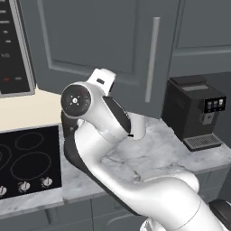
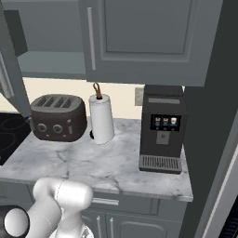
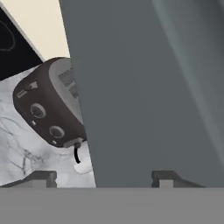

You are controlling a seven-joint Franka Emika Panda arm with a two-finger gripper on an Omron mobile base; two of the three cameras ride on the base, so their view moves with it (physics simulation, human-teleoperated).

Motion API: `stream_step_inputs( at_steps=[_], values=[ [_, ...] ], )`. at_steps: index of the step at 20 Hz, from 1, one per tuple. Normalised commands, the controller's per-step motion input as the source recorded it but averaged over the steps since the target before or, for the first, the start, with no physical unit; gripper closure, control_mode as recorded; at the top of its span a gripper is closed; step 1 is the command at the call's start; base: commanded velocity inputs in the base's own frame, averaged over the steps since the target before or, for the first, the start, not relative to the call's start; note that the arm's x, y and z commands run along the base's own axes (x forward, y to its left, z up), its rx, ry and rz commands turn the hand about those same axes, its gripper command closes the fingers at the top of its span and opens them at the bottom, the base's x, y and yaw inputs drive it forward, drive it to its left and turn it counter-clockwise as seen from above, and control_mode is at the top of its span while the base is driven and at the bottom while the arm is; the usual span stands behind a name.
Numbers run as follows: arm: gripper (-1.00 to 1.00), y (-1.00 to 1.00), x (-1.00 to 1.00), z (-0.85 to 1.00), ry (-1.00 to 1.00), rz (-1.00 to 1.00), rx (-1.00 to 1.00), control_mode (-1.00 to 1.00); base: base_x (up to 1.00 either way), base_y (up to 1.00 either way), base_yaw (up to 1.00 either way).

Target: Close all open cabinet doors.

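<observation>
One cabinet door (image 1: 97,43) ajar over counter (image 2: 107,162) | gripper (image 3: 103,177) jaws apart, straddling door's lower edge | toaster (image 3: 50,107) near

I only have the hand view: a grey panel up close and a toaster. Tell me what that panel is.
Observer: It is a cabinet door swung out over the counter. Its long silver bar handle stands on the right side of the door in the left base view.
Operator: Tell me what is above the toaster.
Observer: In the right base view an open cabinet shelf shows above the toaster.
Operator: Name what else stands on that counter.
Observer: A paper towel roll stands right of the toaster, and a black coffee machine further right.
</observation>
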Motion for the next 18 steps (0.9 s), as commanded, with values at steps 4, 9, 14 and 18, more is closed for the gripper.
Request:
stream_step_inputs(
  at_steps=[4,9,14,18],
  values=[
    [-1.0,-0.48,0.7,0.13,0.0,0.02,0.0,-1.0,0.0,0.0,0.0],
    [-1.0,-0.36,0.73,0.13,0.0,0.02,0.0,-1.0,0.0,0.0,0.0],
    [-1.0,-0.27,0.82,0.0,0.01,0.0,0.0,-1.0,0.0,0.0,0.0],
    [-1.0,-0.26,0.83,0.0,0.02,0.0,0.0,-1.0,0.0,0.0,0.0]
  ],
)
